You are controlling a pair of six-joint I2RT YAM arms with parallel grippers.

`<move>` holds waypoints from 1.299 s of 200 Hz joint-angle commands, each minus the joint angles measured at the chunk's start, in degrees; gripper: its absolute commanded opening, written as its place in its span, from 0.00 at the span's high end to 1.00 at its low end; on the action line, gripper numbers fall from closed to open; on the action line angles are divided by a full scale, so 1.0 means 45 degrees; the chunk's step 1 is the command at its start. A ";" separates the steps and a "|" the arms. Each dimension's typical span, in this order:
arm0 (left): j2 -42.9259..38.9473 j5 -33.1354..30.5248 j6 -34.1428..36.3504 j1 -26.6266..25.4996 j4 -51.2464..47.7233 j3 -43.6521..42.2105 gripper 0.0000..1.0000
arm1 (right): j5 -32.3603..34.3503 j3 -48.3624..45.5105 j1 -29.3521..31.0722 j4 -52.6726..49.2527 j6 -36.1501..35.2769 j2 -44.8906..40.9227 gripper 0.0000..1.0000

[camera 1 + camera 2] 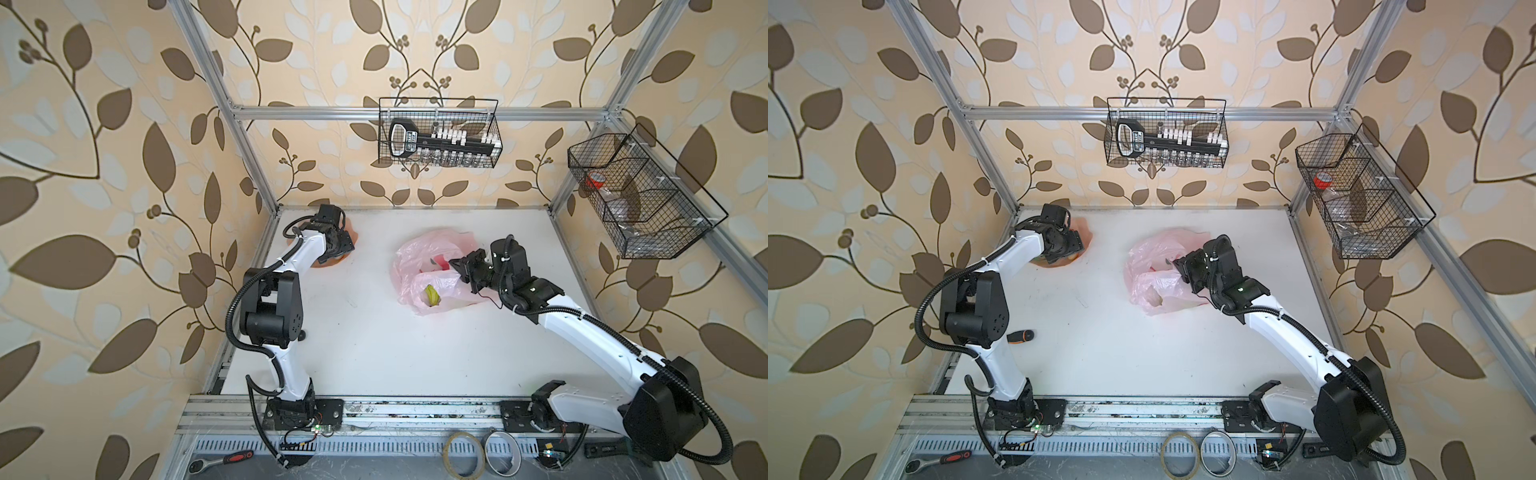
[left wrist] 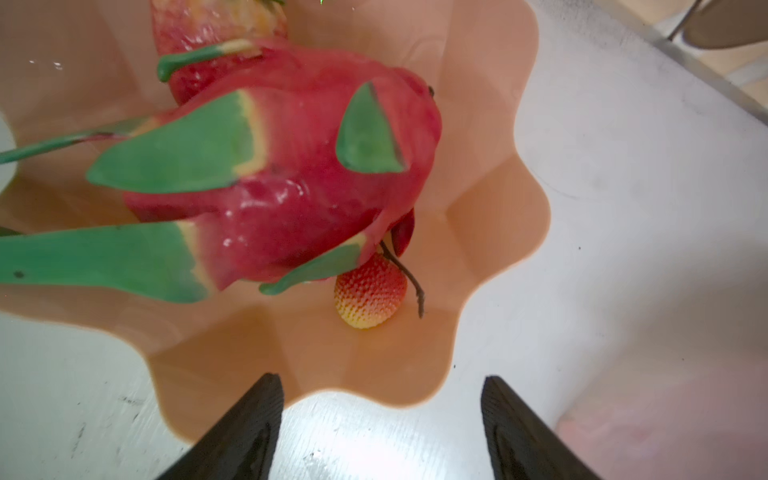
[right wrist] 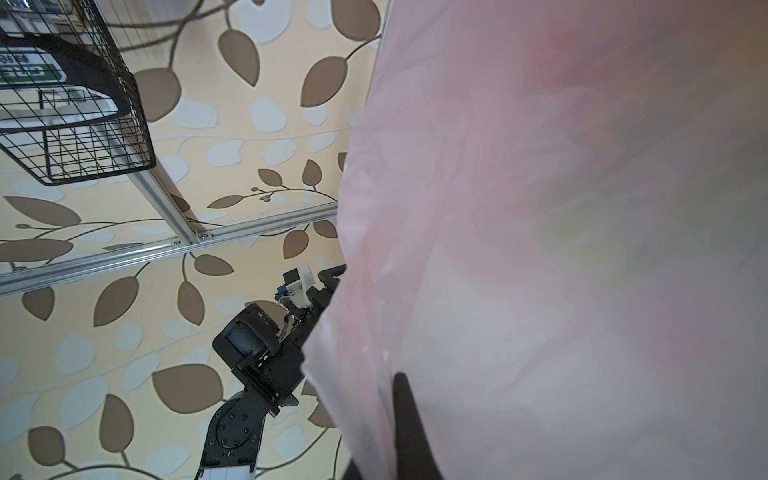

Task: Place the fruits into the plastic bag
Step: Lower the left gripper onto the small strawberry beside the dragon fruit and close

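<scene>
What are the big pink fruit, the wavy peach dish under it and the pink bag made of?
The dragon fruit looks like moulded plastic or foam: glossy painted skin with shiny highlights and flat green scales. The dish seems to be smooth satin plastic, even in colour, with a scalloped rim. The plastic bag is thin translucent film, crinkled and limp.
</scene>
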 commanded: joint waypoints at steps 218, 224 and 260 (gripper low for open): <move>0.3364 -0.3835 -0.1213 -0.0833 -0.1134 0.2725 0.28 | -0.0519 -0.0519 -0.0436 0.0156 0.0360 -0.0303 1.00; 0.3431 -0.3856 -0.1162 -0.0827 -0.1172 0.2804 0.29 | -0.0525 -0.0499 -0.0444 0.0148 0.0360 -0.0286 1.00; 0.3640 -0.3714 -0.0960 -0.0832 -0.1177 0.2855 0.33 | -0.0487 -0.0498 -0.0489 0.0067 0.0341 -0.0364 1.00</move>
